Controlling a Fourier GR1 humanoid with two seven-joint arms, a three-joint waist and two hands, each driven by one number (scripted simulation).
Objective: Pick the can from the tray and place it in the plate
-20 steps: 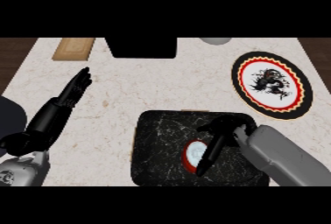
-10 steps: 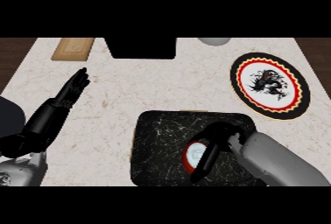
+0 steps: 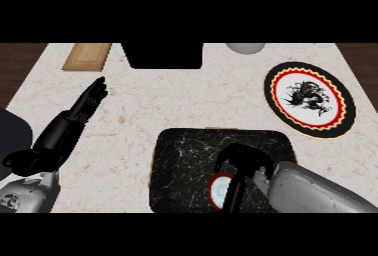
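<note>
A red and white can (image 3: 219,189) lies on the dark marbled tray (image 3: 181,150) near its front edge. My right hand (image 3: 242,167) is over the can, with fingers and thumb curled down around it and hiding most of it. The round plate (image 3: 310,98), with a black rim, red ring and dark emblem, sits at the right, beyond the tray. My left hand (image 3: 88,100) rests at the left with straight fingers pointing away, holding nothing.
A wooden board (image 3: 87,55) lies at the back left. A black box (image 3: 164,54) stands at the back centre, and a grey round object (image 3: 246,47) sits at the back edge. Dark floor borders the counter's left and right sides.
My right hand has slid down and left over the tray and closed around the can. The left hand has not moved.
</note>
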